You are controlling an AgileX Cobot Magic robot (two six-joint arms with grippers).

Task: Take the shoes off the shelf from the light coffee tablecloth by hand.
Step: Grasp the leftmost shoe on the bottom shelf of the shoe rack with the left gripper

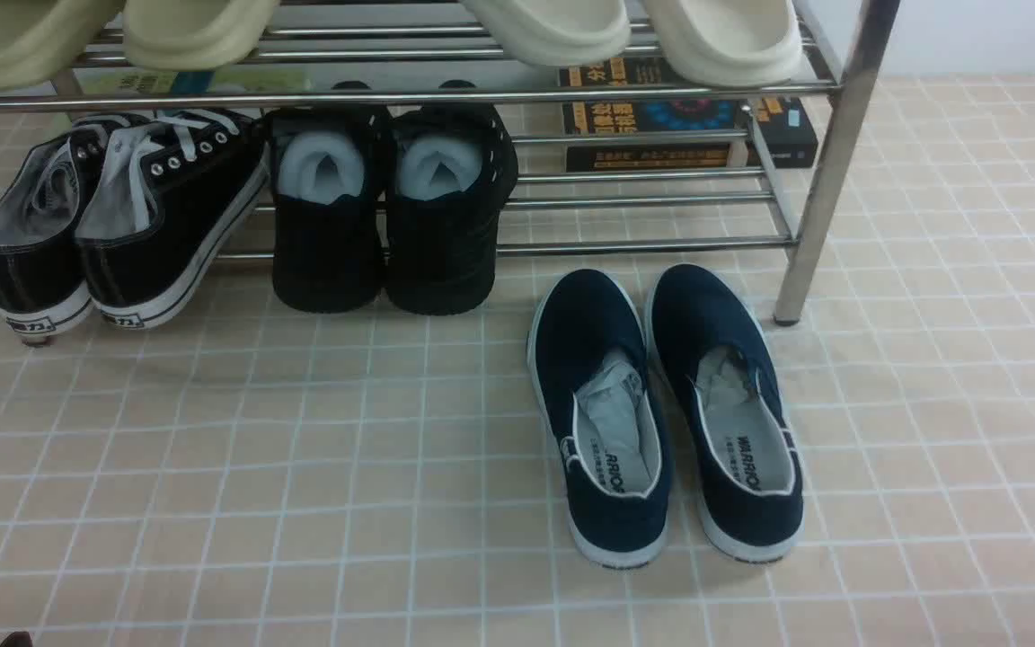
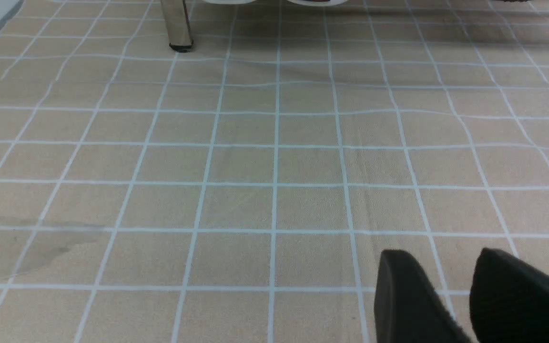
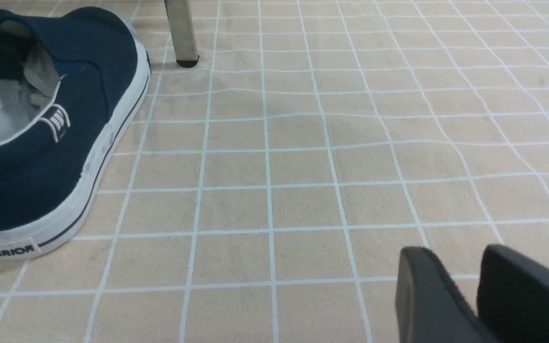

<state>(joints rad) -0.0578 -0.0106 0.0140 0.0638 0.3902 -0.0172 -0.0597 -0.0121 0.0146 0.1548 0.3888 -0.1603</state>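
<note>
Left gripper (image 2: 443, 255) and right gripper (image 3: 455, 252) slightly parted, empty, over beige grid tablecloth (image 1: 302, 467); black canvas lace-up sneakers (image 1: 167, 229) on chrome shelf (image 1: 643, 244).

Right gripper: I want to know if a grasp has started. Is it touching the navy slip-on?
Apart. The right wrist view shows several bare tablecloth squares between the right gripper and the navy slip-on.
</note>
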